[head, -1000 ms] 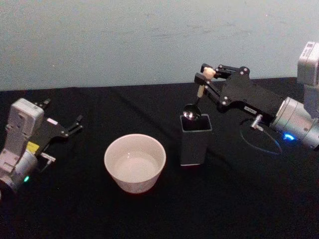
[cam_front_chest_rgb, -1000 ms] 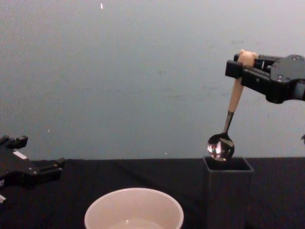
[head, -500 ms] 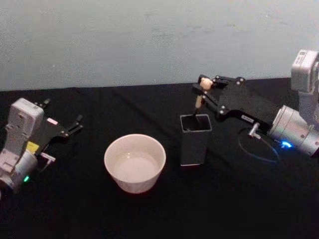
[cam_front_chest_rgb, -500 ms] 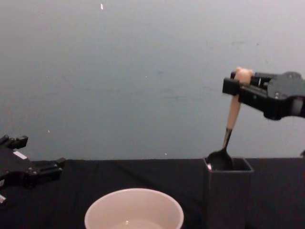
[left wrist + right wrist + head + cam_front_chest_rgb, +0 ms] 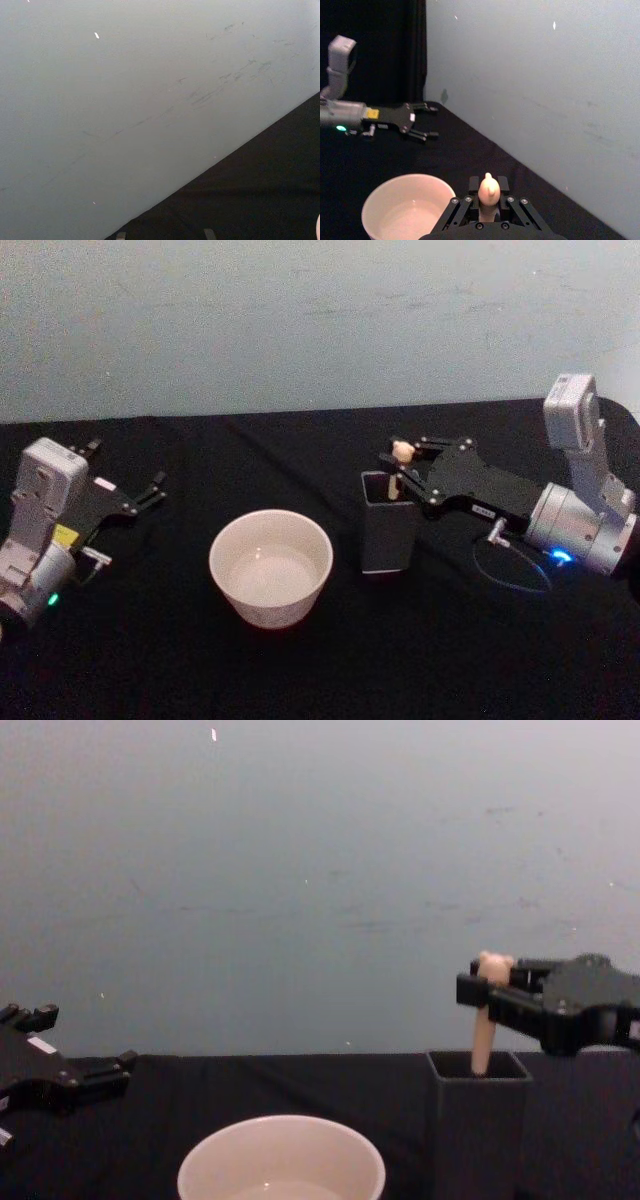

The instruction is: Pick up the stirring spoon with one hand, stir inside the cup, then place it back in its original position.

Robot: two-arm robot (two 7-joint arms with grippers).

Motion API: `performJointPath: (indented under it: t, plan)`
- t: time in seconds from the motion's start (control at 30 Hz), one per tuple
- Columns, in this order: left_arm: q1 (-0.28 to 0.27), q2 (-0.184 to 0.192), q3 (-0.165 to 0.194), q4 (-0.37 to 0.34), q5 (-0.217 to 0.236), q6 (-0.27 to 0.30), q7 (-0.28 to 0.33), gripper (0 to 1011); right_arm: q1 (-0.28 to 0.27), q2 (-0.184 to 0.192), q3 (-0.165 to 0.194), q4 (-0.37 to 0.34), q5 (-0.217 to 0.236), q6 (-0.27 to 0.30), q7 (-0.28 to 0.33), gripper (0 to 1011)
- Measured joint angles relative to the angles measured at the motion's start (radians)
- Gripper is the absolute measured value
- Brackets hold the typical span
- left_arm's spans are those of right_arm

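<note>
The stirring spoon (image 5: 402, 452) stands with its metal bowl hidden inside the dark grey square holder (image 5: 388, 525). Its beige handle (image 5: 483, 1042) and bear head (image 5: 488, 190) stick up above the rim. My right gripper (image 5: 398, 460) is shut on the handle just below the bear head, above the holder's top in the chest view. The cream-white cup (image 5: 270, 565) sits to the left of the holder (image 5: 478, 1125), with a little liquid in it. My left gripper (image 5: 130, 468) rests open at the table's left, far from both.
A black cloth covers the table (image 5: 320, 670), and a pale wall (image 5: 300, 870) stands behind it. There is free cloth in front of the cup (image 5: 282, 1165) and between the cup and the left gripper (image 5: 85, 1040).
My right gripper has come down with the spoon. The bowl, which hung above the holder's rim, has sunk inside it. The left arm has not moved.
</note>
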Motion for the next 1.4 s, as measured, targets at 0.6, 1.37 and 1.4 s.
performJointPath:
  t: [0.6,1.37,1.4]
  plan:
    - [0.000,0.000,0.000,0.000,0.000,0.000,0.000,1001,0.021,-0.040,-0.017,0.086,-0.024,0.030,-0.025,212]
    - [0.000,0.000,0.000,0.000,0.000,0.000,0.000,1001,0.022,-0.042,-0.018,0.089,-0.031,0.032,-0.031,377]
    - [0.000,0.000,0.000,0.000,0.000,0.000,0.000,1001,0.022,-0.042,-0.018,0.089,-0.031,0.032,-0.031,417]
